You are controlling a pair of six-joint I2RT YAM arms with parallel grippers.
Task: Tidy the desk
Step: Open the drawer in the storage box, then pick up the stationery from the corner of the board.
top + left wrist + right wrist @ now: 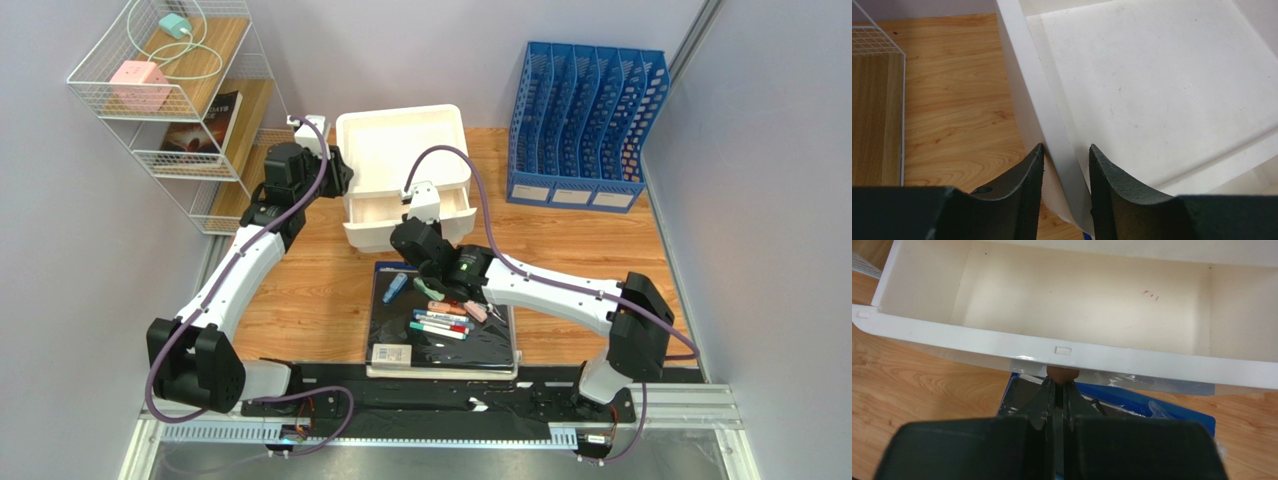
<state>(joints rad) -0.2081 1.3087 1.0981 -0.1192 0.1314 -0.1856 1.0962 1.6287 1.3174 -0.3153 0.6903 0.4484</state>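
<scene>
The light wood desk [300, 290] carries a white drawer box [400, 150] at its middle back, with the lower drawer [385, 210] pulled partly out and empty [1077, 295]. My left gripper [340, 172] straddles the box's left wall [1052, 125], one finger outside and one inside, closed on it [1066, 150]. My right gripper [420, 208] is shut on the small brown handle [1062, 372] at the middle of the drawer front [1058, 382]. Several pens and markers [440, 322] lie on a dark wrapped book stack [440, 350] in front of the drawer.
A blue file rack [585, 125] stands at the back right. A white wire shelf [175, 100] with wooden boards, a pink box, a cable and a book stands at the back left, close to my left arm; its corner shows in the left wrist view [877, 50].
</scene>
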